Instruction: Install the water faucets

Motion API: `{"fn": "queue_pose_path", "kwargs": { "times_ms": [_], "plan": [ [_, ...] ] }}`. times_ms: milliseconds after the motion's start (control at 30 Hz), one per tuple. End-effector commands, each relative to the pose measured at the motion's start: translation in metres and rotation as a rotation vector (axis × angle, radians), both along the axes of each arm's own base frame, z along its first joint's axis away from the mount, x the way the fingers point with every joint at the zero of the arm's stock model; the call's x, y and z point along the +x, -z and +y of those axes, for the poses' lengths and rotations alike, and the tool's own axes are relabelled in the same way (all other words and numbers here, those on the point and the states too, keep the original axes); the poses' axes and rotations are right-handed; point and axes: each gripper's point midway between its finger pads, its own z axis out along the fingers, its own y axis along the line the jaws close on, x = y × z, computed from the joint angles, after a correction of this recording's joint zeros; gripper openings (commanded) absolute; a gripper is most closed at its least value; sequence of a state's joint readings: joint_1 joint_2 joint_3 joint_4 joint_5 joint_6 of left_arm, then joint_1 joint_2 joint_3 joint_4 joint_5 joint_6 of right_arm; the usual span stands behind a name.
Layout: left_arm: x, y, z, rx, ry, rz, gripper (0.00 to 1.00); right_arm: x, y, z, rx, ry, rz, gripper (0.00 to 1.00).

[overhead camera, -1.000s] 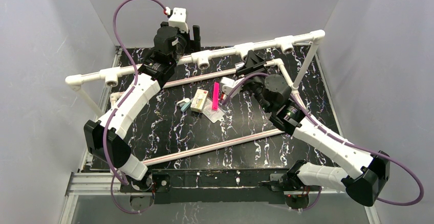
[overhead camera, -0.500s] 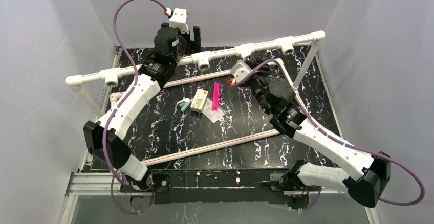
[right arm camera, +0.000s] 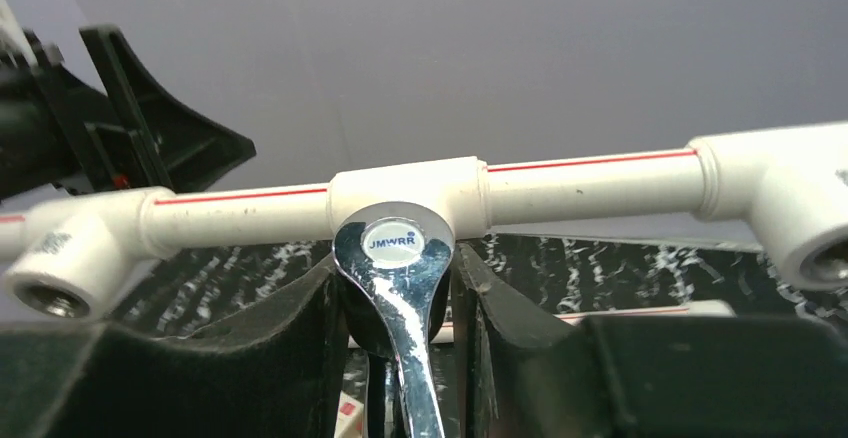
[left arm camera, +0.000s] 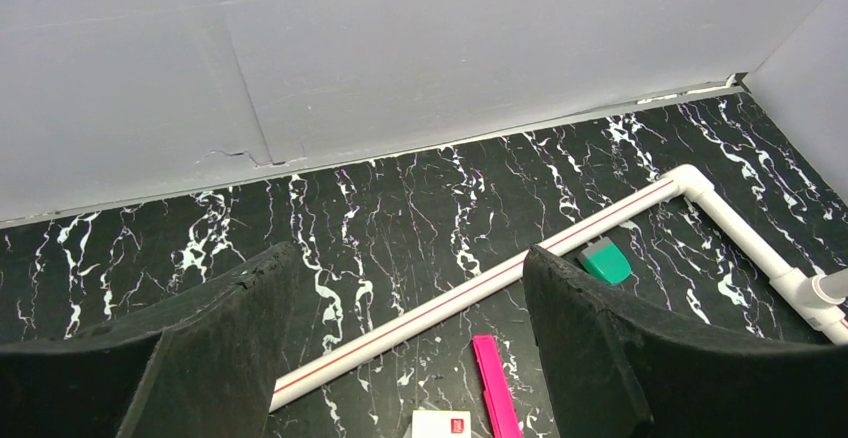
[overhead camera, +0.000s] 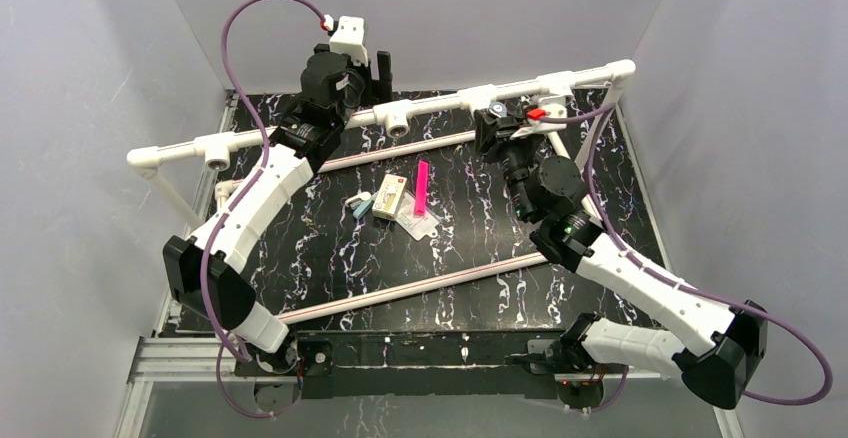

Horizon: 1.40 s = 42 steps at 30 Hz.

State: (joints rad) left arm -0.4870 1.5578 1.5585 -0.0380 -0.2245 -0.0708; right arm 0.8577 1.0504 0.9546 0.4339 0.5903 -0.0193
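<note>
Counted: one water faucet (right arm camera: 395, 241), four tee sockets (overhead camera: 398, 116) on raised white pipe rail (overhead camera: 440, 105), two long frame pipes (overhead camera: 420, 283) on bench (overhead camera: 330, 238).

Right tool (right arm camera: 398, 266) clamped on faucet, directly before third of those sockets from left; seating not discernible. Logo cap toward wrist camera, chrome lever running down between fingers.

Left tool (left arm camera: 410, 258) spread wide, empty, behind rail.

Pink strip (overhead camera: 421, 186) and small box (overhead camera: 390, 196) mid-bench.

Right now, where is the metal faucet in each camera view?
Top external: faucet upper centre-right, at the raised pipe, held by right gripper.
Left wrist: not in it.
Right wrist: bottom centre, between the fingers.
Shared landmark: black marbled table.
</note>
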Motion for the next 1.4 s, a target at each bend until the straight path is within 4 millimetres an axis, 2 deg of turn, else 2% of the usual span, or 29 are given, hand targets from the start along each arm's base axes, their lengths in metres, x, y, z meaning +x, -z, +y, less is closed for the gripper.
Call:
{"fn": "queue_pose_path", "kwargs": {
  "times_ms": [0, 233, 567, 867, 1067, 1233, 1267, 1367],
  "plan": [
    [-0.006, 0.092, 0.002, 0.127, 0.003, 0.233, 0.8, -0.009, 0.005, 0.014, 0.278, -0.065, 0.139, 0.01],
    [-0.007, 0.092, 0.002, 0.127, 0.005, 0.234, 0.8, -0.012, 0.019, 0.005, 0.548, -0.037, 0.259, 0.01],
    [-0.009, 0.089, 0.003, 0.123, 0.004, 0.228, 0.8, -0.017, 0.035, 0.003, 0.895, -0.055, 0.405, 0.01],
    [-0.011, 0.086, 0.004, 0.117, 0.006, 0.221, 0.8, -0.022, 0.052, 0.014, 1.177, -0.109, 0.569, 0.01],
    [-0.012, 0.086, 0.005, 0.116, 0.005, 0.219, 0.8, -0.024, 0.054, 0.02, 1.241, -0.127, 0.619, 0.01],
    [-0.012, 0.086, 0.005, 0.116, 0.003, 0.219, 0.8, -0.024, 0.049, 0.021, 1.2, -0.128, 0.613, 0.01],
    [-0.012, 0.085, 0.005, 0.116, 0.003, 0.218, 0.8, -0.025, 0.048, 0.019, 1.19, -0.126, 0.606, 0.02],
    [-0.012, 0.087, 0.005, 0.117, 0.003, 0.22, 0.8, -0.026, 0.043, 0.015, 1.163, -0.126, 0.579, 0.24]
  ]
}}
